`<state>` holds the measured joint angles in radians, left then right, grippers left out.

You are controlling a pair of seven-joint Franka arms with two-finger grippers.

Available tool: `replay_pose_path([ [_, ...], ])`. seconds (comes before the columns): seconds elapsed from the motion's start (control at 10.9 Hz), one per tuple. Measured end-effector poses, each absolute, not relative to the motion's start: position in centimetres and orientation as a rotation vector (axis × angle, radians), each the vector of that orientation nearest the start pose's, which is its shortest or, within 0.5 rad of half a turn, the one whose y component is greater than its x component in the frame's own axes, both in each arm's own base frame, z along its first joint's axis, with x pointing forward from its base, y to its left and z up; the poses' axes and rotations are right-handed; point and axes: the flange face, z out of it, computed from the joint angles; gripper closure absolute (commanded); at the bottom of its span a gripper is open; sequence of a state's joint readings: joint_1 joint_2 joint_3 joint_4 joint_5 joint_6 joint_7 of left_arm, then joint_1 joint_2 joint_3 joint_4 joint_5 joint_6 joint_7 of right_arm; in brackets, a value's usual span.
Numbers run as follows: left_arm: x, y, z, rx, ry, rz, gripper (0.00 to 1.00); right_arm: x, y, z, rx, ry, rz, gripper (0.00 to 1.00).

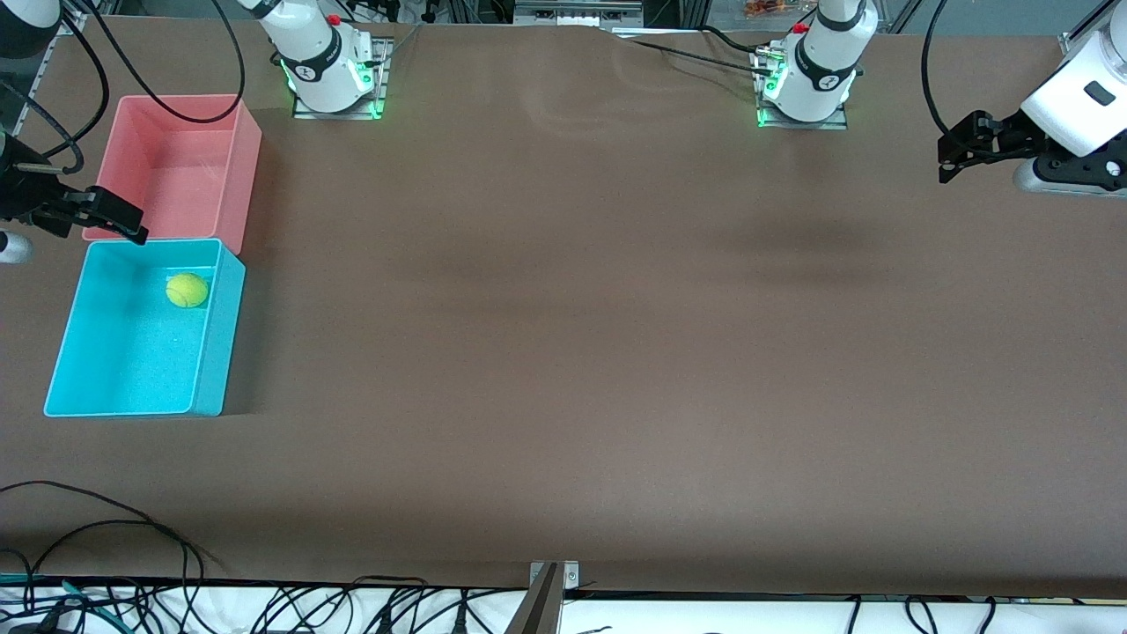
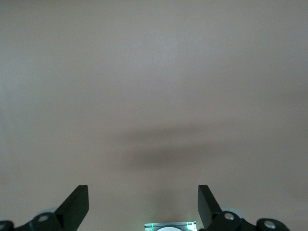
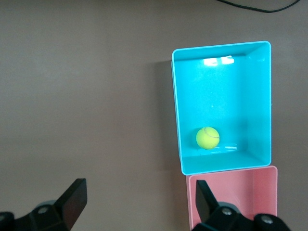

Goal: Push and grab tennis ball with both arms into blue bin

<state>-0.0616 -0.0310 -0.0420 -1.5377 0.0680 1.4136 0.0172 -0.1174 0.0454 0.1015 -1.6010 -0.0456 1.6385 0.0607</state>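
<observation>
Two black two-finger grippers hang wide open and empty over the brown worktop.

The small fuzzy yellow-green tennis ball (image 1: 187,290) (image 3: 207,137) lies inside the rectangular light-blue plastic bin (image 1: 216,335) (image 3: 262,101), near the wall that adjoins the rectangular pink plastic bin (image 1: 238,176) (image 3: 269,192). The right gripper (image 1: 119,220) (image 3: 139,204) hovers over the pink bin's edge, touching nothing. The left gripper (image 1: 955,154) (image 2: 143,204) hovers over bare worktop (image 1: 616,352) at the left arm's end. Both arms are cut off at the front view's edges.
</observation>
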Motion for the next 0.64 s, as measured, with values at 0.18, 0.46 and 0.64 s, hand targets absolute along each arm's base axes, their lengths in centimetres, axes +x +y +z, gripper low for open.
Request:
replay_pose_path([
  [0.18, 52.62, -4.69, 64.39, -3.061, 0.173, 0.138, 0.0, 57.23, -1.47, 59.18, -3.179, 0.116, 0.008, 0.0],
  [0.46, 52.62, -4.73, 64.39, -3.061, 0.174, 0.138, 0.0, 57.23, -1.47, 59.19, -3.179, 0.13, 0.007, 0.0],
  [0.64, 52.62, -4.72, 64.39, -3.061, 0.172, 0.138, 0.0, 57.23, -1.47, 59.21, -3.178, 0.13, 0.006, 0.0],
])
